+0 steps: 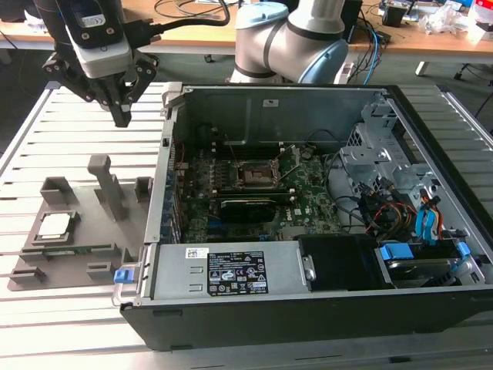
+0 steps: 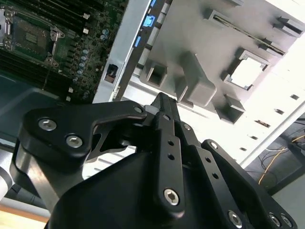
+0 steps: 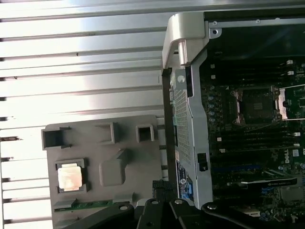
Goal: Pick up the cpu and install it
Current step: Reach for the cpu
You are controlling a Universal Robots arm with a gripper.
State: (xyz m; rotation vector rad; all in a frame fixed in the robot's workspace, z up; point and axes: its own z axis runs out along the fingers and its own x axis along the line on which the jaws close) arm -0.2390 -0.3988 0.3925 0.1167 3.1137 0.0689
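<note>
While the pincer hangs in the air above the slatted metal surface in the exterior view, its black fingers are pressed together at the tips and carry nothing. It sits over the far end of a grey holder tray, just to the exterior view's left of the open computer case. The cpu lies flat in a square recess of that tray, on the tray's side toward the exterior view's left, well apart from the pincer. Inside the case, the motherboard socket sits with its metal frame around a dark centre. In the second wrist view, the pincer shows closed fingers with no gap, pointing toward the tray. The cpu appears as a bright square in its recess beyond a raised grey block, and the socket lies off to the other side. In the first wrist view, the cpu rests silver side up in the tray, just beside a green circuit strip. The pincer lies between the tray and the case wall, with the socket inside the case.
</note>
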